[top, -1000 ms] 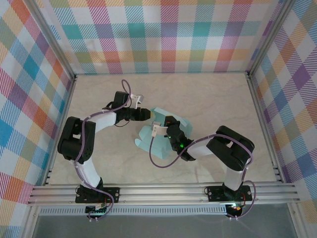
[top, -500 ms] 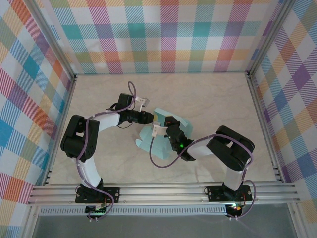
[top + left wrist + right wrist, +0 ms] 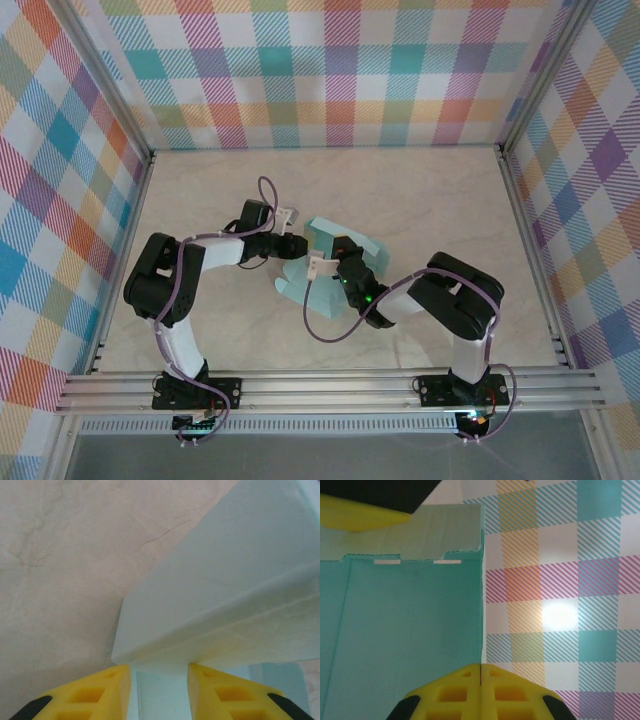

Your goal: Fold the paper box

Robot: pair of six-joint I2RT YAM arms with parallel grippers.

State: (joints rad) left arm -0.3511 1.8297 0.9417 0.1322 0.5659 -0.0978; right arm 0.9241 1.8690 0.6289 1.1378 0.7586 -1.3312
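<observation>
Paper box (image 3: 325,288) is mid-bench (image 3: 430,200), btwn the two arms, well off the plaid walls (image 3: 330,70). Part-folded: pale mint card, some panels lifted off the surface, rest lying flat-ish. Exact fold state is hard to read from overhead since the arms cover the ctr.

Left tool (image 3: 159,672) reaches in from the left to the box's left edge. On wrist cam its yellow fingers (image 3: 85,697) stand apart and a strip of card fills the gap btwn them. A folded panel w/ a crease hangs over just beyond the tips. Card touches or nearly touches both inner faces. Can't tell if it's actually clamped or just straddled.

Right tool (image 3: 480,670) is closed, fingertips meet w/ no visible gap. The vertical edge of a teal-looking panel runs straight down into the seam btwn the tips, so it's pinching the box by that edge. Panel is upright in that view, left of the tips. Its top has a paler flap w/ a notched edge and two small slots along the fold line. One yellow finger of the left tool shows at that flap's top-left corner, touching or just beside it, can't say which. Plaid wall is behind, right of the panel.

Overhead: both tools sit close together at the box, left one on the far-left side, right one near the ctr.
</observation>
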